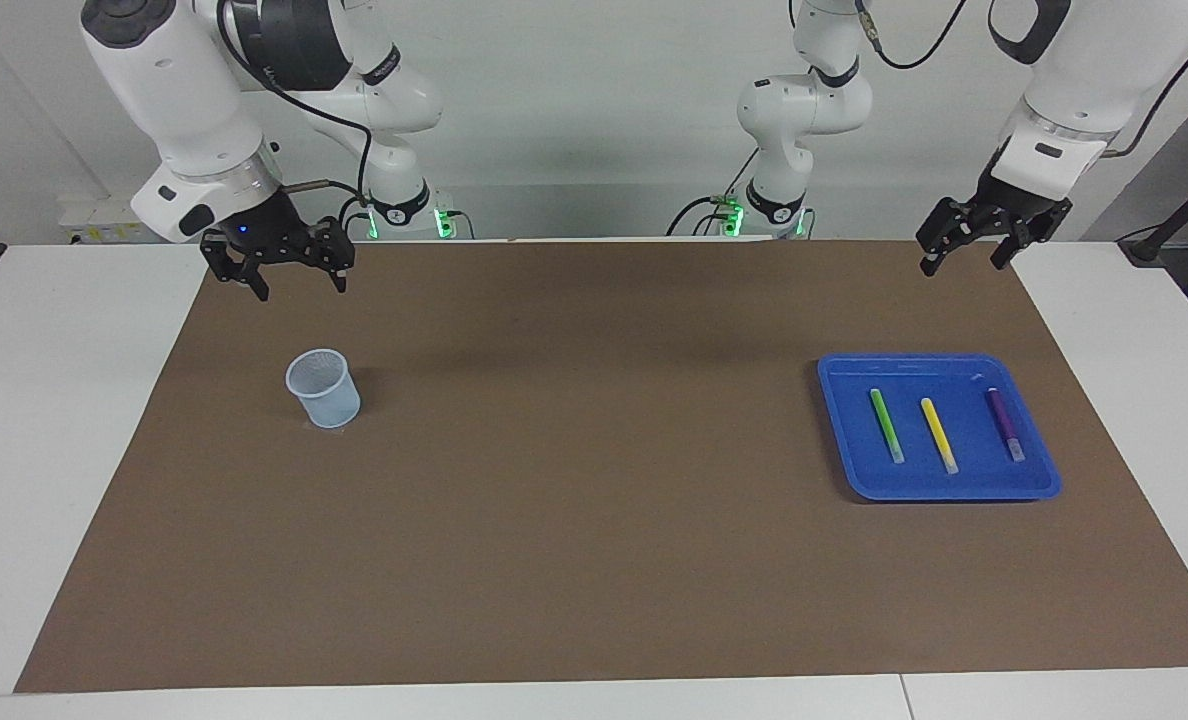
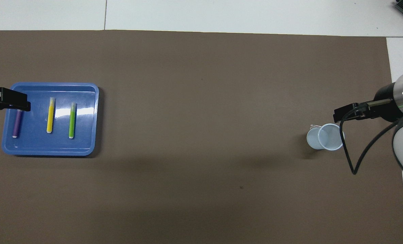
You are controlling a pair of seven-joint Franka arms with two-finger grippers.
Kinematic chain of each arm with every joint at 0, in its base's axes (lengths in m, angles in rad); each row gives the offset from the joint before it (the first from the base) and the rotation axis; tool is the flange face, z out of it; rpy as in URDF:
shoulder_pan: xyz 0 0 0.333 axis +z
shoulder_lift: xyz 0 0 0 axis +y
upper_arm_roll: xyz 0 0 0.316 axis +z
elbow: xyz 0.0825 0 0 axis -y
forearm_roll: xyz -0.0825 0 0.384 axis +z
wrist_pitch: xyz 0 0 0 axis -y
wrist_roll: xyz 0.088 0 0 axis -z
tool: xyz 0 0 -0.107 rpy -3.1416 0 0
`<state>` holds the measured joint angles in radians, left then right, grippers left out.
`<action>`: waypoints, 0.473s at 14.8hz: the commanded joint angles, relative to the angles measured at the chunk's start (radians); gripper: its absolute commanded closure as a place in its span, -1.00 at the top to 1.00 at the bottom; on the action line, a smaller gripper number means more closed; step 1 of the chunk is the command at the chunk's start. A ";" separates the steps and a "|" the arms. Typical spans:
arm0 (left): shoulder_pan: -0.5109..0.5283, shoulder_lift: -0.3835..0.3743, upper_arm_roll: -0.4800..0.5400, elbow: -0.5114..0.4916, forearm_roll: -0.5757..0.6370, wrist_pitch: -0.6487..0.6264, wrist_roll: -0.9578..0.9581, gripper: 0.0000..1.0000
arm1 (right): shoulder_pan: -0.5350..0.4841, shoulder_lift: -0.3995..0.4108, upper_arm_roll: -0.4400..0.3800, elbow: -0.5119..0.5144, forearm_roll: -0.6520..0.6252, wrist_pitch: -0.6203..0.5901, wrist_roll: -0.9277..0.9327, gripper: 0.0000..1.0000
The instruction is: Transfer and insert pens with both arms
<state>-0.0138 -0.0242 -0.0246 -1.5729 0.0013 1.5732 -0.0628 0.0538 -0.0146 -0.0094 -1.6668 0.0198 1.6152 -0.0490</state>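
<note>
Your left gripper (image 1: 966,255) hangs released and empty over the mat's edge at the left arm's end. The blue tray (image 1: 844,420) lies farther from the robots than that edge, holding the green pen (image 1: 886,424), yellow pen (image 1: 938,434) and purple pen (image 1: 1004,423) side by side, apart. Your right gripper (image 1: 299,282) hangs released and empty; the pale cup (image 1: 324,388) stands upright on the mat, well apart from the tray.

Green pen (image 1: 887,425) (blue tray (image 1: 839,440))
</note>
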 commanded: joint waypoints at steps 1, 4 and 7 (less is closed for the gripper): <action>0.011 0.000 -0.005 0.016 -0.017 -0.015 0.001 1.00 | 0.008 -0.010 -0.007 -0.004 -0.024 -0.014 -0.002 1.00; 0.011 -0.002 -0.005 0.016 -0.017 -0.016 0.001 1.00 | 0.008 -0.010 -0.007 -0.005 -0.024 -0.008 -0.002 1.00; 0.011 -0.002 -0.005 0.016 -0.017 -0.015 0.003 1.00 | 0.008 -0.011 -0.006 -0.005 -0.020 -0.001 -0.002 1.00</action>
<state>-0.0138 -0.0242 -0.0246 -1.5727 0.0013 1.5733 -0.0628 0.0538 -0.0146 -0.0094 -1.6668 0.0198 1.6149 -0.0490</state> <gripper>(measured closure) 0.000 0.000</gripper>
